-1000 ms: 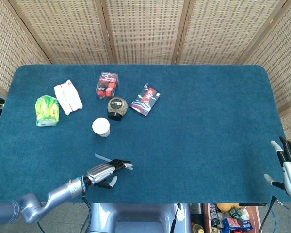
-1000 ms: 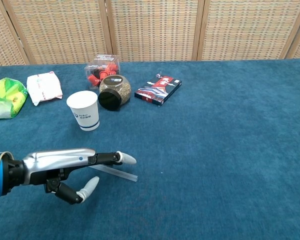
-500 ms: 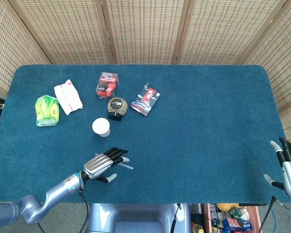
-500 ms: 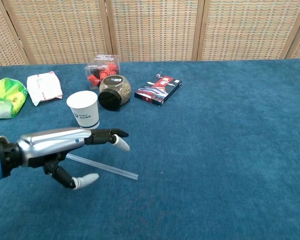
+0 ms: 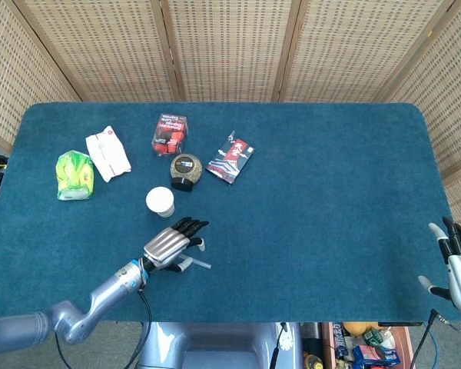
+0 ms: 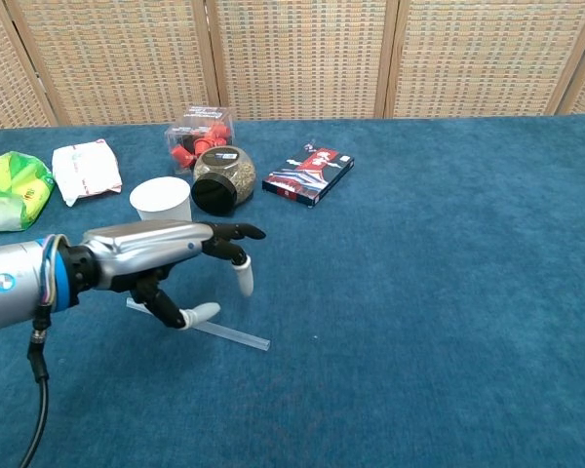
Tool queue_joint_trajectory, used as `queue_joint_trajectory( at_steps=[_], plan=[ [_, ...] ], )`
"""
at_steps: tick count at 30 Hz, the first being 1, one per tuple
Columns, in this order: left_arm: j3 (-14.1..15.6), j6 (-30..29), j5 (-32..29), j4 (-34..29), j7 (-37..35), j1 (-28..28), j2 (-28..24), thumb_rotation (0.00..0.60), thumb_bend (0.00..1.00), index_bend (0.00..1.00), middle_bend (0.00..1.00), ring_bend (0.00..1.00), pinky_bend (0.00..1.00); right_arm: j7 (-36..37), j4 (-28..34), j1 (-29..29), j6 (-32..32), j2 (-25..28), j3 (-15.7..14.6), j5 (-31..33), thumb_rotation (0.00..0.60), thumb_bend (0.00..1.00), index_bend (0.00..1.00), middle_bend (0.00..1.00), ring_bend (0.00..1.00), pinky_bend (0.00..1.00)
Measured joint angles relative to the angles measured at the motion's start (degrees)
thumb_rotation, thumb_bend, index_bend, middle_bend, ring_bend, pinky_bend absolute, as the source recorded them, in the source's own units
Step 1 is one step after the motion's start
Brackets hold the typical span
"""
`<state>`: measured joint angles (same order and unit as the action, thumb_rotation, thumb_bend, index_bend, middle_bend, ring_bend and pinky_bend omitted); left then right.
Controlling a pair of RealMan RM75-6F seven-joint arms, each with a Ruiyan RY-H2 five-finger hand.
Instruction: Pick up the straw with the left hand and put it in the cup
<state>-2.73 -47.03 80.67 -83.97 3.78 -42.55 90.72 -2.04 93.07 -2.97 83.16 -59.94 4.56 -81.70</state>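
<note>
While the clear plastic straw lies flat on the blue carpeted desk, the left hand hovers over it with fingers spread, grasping nothing. At about eleven o'clock from the hand stands the white paper cup. Low at the desk's four o'clock corner, the right hand is released, fingers apart.

— What sort of place is this?
— A staged test room: woven screen panels across the frame's top, a blue-carpeted table, and cluttered supplies under its lower right edge.
</note>
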Motion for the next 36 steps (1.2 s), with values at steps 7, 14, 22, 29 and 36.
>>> queue_joint_trajectory(
  at_steps=[7, 14, 22, 29, 36],
  plan=[
    [0.3, 0.4, -1.4, 0.6, 3.0, -0.3, 2.6, 0.6, 0.39, 0.37, 0.0, 0.0, 0.0, 0.2, 0.0, -0.1, -0.4, 0.1, 0.0, 0.1, 0.6, 0.0, 0.0, 0.0, 0.0, 0.0],
    [1.0, -0.8, -0.9, 1.6, 5.3, -0.1, 4.3, 0.6, 0.39, 0.37, 0.0, 0.0, 0.0, 0.7, -0.1, -0.3, -0.8, 0.2, -0.1, 0.3, 0.6, 0.0, 0.0, 0.0, 0.0, 0.0],
    [1.0, -1.3, -1.6, 2.4, 7.3, 0.0, 5.4, 0.6, 0.39, 0.41, 0.0, 0.0, 0.0, 1.2, -0.1, -0.2, -1.0, 0.4, -0.1, 0.4, 0.6, 0.0, 0.0, 0.0, 0.0, 0.0],
    [1.4, -1.7, -1.9, 3.8, 8.4, 0.3, 6.1, 0.6, 0.39, 0.41, 0.0, 0.0, 0.0, 1.4, 0.0, -0.3, -1.3, 0.5, -0.2, 0.5, 0.6, 0.0, 0.0, 0.0, 0.0, 0.0],
    [1.5, -1.9, -1.7, 5.6, 9.0, 0.2, 7.6, 0.6, 0.39, 0.42, 0.0, 0.0, 0.0, 1.6, -0.1, -0.4, -1.4, 0.6, -0.1, 0.7, 0.6, 0.0, 0.0, 0.0, 0.0, 0.0]
  ],
)
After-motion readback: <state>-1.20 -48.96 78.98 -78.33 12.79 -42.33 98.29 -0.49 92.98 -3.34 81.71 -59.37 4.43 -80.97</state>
